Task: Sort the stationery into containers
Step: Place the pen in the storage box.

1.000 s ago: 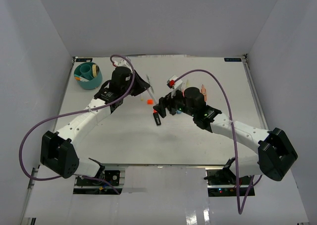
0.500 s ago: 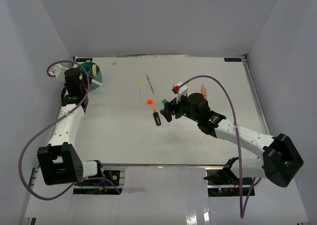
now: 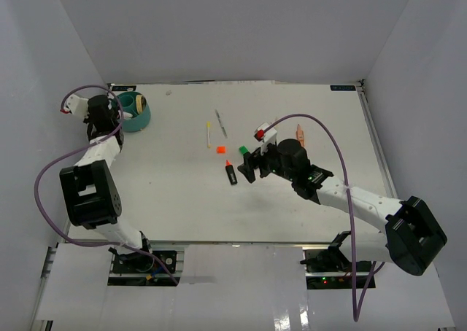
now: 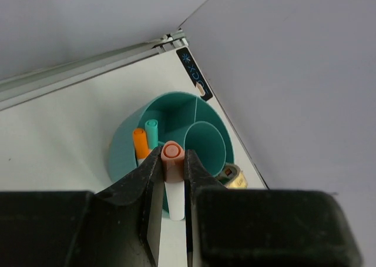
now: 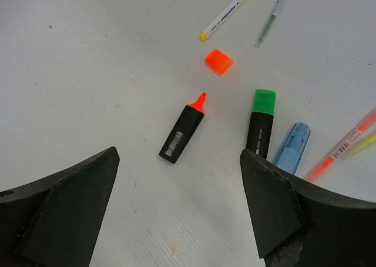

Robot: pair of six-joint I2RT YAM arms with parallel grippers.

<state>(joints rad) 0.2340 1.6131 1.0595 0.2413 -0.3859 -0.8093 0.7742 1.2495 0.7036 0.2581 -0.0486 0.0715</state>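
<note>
The teal organiser (image 3: 140,120) stands at the far left corner; the left wrist view shows its wall (image 4: 122,156) and inner dividers. An orange pen (image 4: 140,144) and a teal pen (image 4: 152,130) stand inside, and a tan ring (image 4: 232,176) sits at its right rim. My left gripper (image 4: 172,156) (image 3: 109,113) is shut on a white pen with a pinkish-orange cap (image 4: 172,161), just above the organiser. My right gripper (image 5: 179,159) (image 3: 246,168) is open wide and empty, hovering over an orange-black highlighter (image 5: 183,134) (image 3: 231,173).
A green highlighter (image 5: 261,126), a blue one (image 5: 292,147), an orange piece (image 5: 218,62) (image 3: 220,149), a yellow-tipped pen (image 5: 226,13) (image 3: 208,134), a thin green pen (image 5: 271,9) (image 3: 220,123) and pink and yellow pens (image 5: 348,142) (image 3: 300,134) lie mid-table. Walls close the left, back and right.
My left arm swung from the middle of the table to the organiser at the far left and folded back. My right gripper shifted slightly over the highlighters.
</note>
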